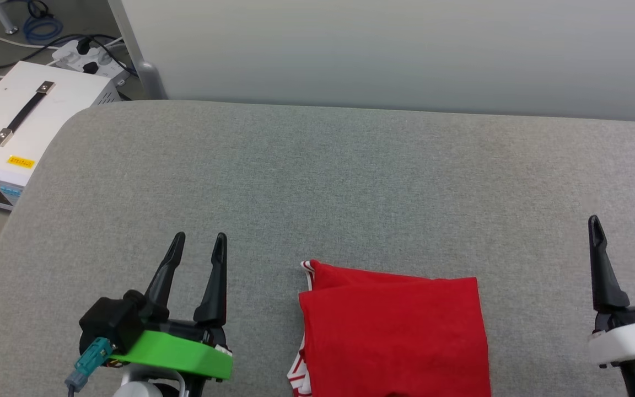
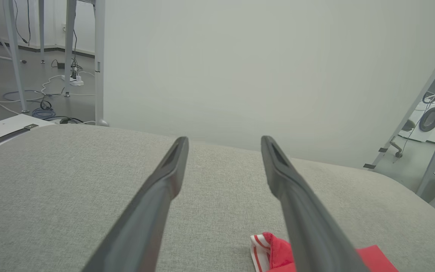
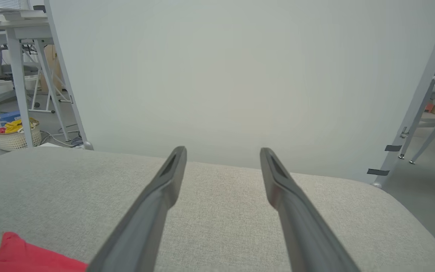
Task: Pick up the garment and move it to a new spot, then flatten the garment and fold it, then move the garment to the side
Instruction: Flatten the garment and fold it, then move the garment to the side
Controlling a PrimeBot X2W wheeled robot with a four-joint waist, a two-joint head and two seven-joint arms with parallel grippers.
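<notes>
Red garment (image 1: 392, 331) lies between empty, wide-open left hand (image 1: 199, 238) and right hand (image 1: 620, 219); right wrist view adds a basket (image 3: 13, 139).

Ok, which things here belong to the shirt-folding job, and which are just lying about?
Job: jersey, folded on the grey surface; left gripper and right gripper, both open and empty.
Lying about: white box, power strip, blue cable, basket, washer.

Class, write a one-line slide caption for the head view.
Folded red jersey lies on the grey fabric surface between the open left hand and open right hand.
</notes>
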